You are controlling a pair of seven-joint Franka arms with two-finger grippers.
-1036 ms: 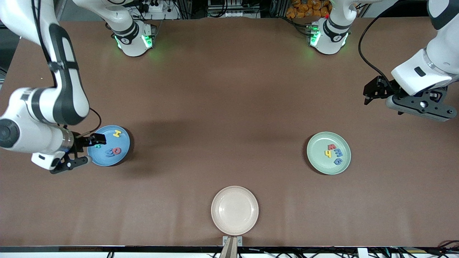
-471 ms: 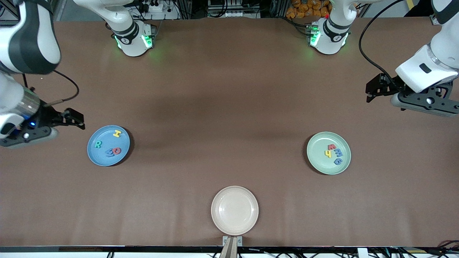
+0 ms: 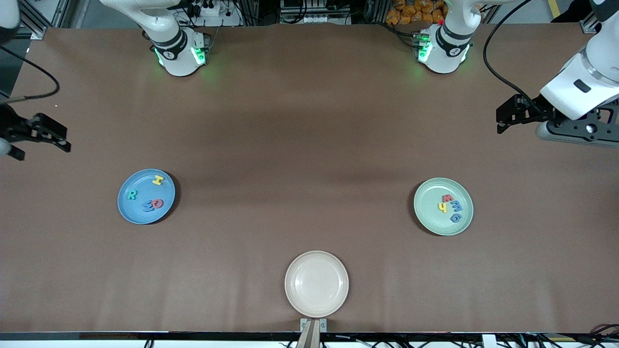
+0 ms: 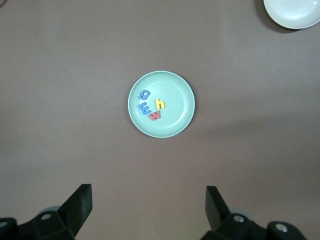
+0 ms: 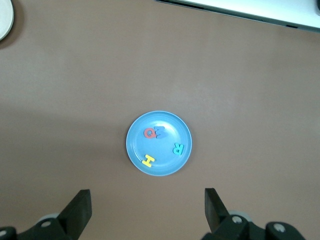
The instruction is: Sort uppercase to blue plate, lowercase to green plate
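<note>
From the front, the blue plate (image 3: 126,210) holds four capitals, the green plate (image 3: 427,212) four small letters; a cream plate (image 3: 316,283) sits nearest. Left gripper (image 3: 503,117) and right gripper (image 3: 46,136) hang over bare table. Both wrist views show fingers spread, empty.

The blue plate (image 3: 126,210) lies flat toward the right arm's end of the table. On it lie four uppercase (image 3: 152,205) foam letters — yellow H at one o'clock, green R at nine, red Q touching blue W near five. The green plate (image 3: 429,220), toward the left arm's end, holds the lowercase (image 3: 455,207) cluster — red, yellow h, two blue.
</note>
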